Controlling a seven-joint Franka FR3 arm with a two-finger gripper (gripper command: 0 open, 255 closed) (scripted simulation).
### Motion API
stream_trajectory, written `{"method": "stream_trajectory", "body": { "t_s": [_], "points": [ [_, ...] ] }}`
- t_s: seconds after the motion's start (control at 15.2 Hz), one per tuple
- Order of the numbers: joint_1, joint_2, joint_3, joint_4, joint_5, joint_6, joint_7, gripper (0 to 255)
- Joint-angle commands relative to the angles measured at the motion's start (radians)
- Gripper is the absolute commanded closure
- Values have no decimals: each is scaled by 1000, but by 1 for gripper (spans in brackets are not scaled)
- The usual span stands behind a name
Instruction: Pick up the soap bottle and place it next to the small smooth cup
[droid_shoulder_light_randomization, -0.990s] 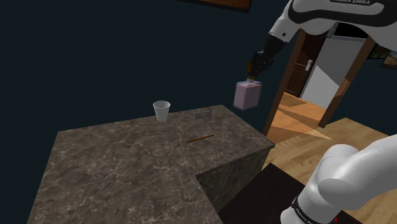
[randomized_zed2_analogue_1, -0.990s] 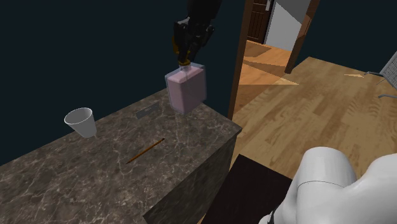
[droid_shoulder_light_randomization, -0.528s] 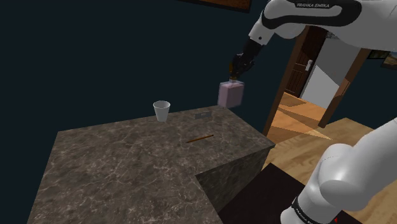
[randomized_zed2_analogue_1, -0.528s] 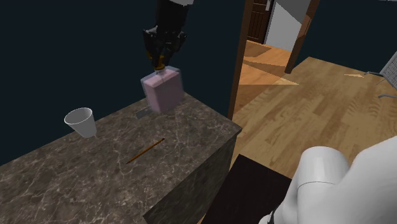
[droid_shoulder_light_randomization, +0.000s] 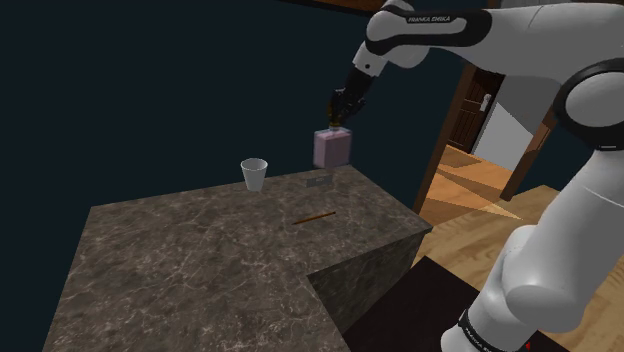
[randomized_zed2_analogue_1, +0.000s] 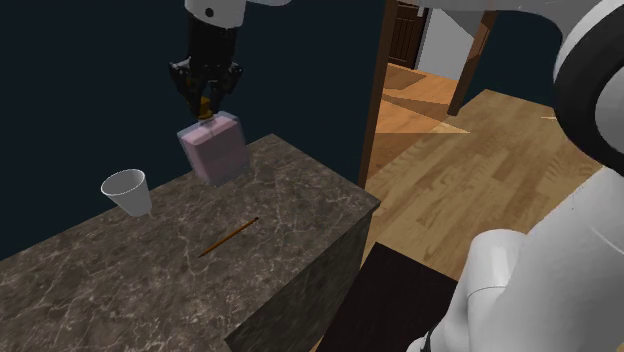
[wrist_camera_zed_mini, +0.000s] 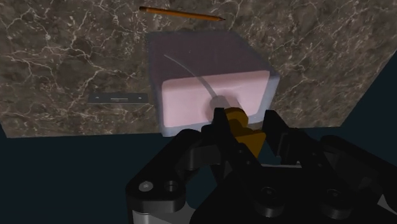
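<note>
My jaws pinch the gold cap of the soap bottle (droid_shoulder_light_randomization: 333, 150), which hangs above the table's (droid_shoulder_light_randomization: 200, 260) far edge. A second ago it hung beyond the table; now it is nearer the cup (droid_shoulder_light_randomization: 254, 174) but not yet beside it, so more carrying remains.

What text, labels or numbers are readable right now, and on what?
"FRANKA EMIKA": small dark letters on the arm's white link, shoulder view.
Grey plate on the counter: any marking is too small to read.
Bottle: no label or print visible.
No numbers or signs elsewhere.
</note>
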Motion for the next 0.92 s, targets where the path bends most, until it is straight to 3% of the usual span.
{"method": "stream_trajectory", "body": {
  "t_s": [0.0, 0.46, 0.73, 0.86],
  "points": [
    [8, 73, 4, 57, 20, 17, 6, 255],
    [13, 342, 24, 326, 83, 12, 34, 255],
    [-1, 537, 40, 567, 115, -31, 66, 255],
    [2, 530, 41, 531, 116, -2, 59, 255]
  ]
}}
